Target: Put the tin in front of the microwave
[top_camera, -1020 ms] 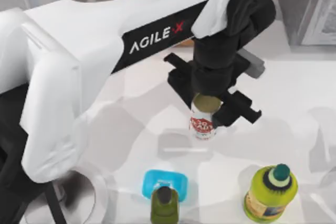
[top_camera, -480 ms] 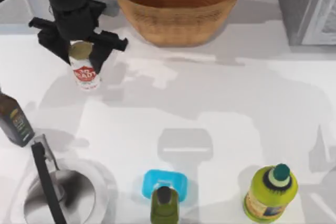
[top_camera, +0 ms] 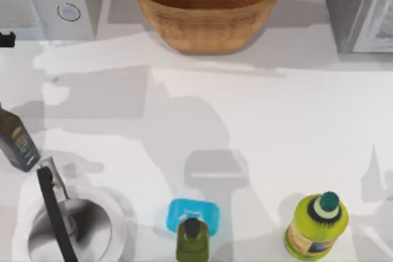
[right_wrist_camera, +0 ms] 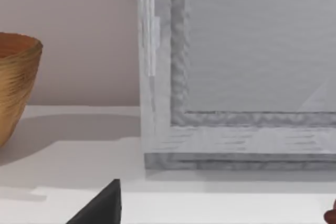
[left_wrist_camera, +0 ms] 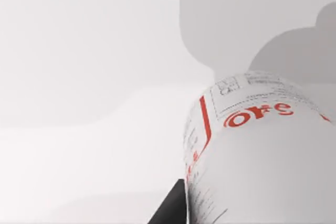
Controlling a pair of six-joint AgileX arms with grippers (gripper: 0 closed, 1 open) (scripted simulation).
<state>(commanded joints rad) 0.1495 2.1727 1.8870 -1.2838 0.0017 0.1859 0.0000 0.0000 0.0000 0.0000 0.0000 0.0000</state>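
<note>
Nearest the left wrist camera, the small cylindrical tin with the white-and-red label [left_wrist_camera: 252, 150] is looming large over pale tabletop [left_wrist_camera: 79, 103], so the left gripper is most likely clamping it, though its fingers are mostly hidden. Whether the tin is resting on the surface cannot be told. Judging by the top view, the large light grey-white microwave with 2 round dials [top_camera: 61, 1] is sitting at the far left, so placing and releasing are likely remaining. The right arm is idling facing the darker grey appliance [right_wrist_camera: 236, 66].
</note>
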